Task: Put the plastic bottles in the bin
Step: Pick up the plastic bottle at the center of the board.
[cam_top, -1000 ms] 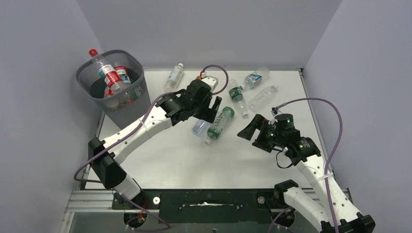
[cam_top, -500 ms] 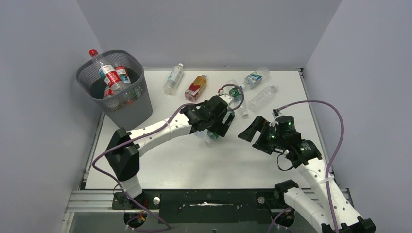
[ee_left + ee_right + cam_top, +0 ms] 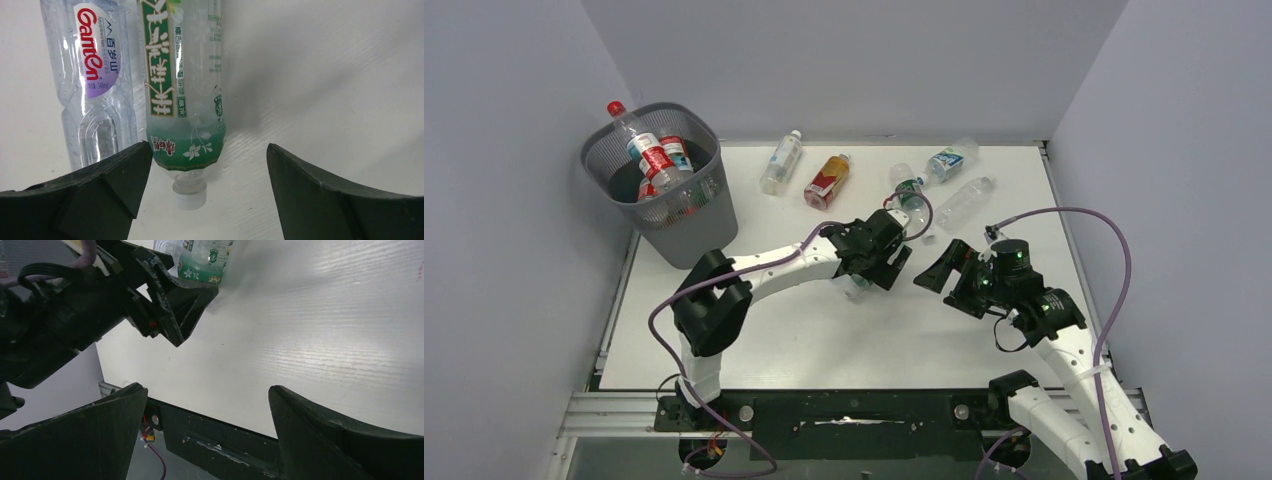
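From where I stand, the step in hand looks like lining up a pick. The left end effector (image 3: 206, 155) hangs low at mid-frame in the overhead view, spread wide and holding nothing. In its wrist view, the cap end of the green-labelled bottle (image 3: 184, 90) lies between its fingers. A clear bottle with red lettering (image 3: 92, 75) lies right alongside, in line with the finger at lower left of that view.

The right end effector (image 3: 939, 268) waits nearby, also wide open and empty.

The bin (image 3: 686, 225) stands at the upper left and already holds a few bottles. More lie along the top of the counter (image 3: 824, 340).

Next, I'd say, it should drop and close on the green one alone, then carry it to the bin.
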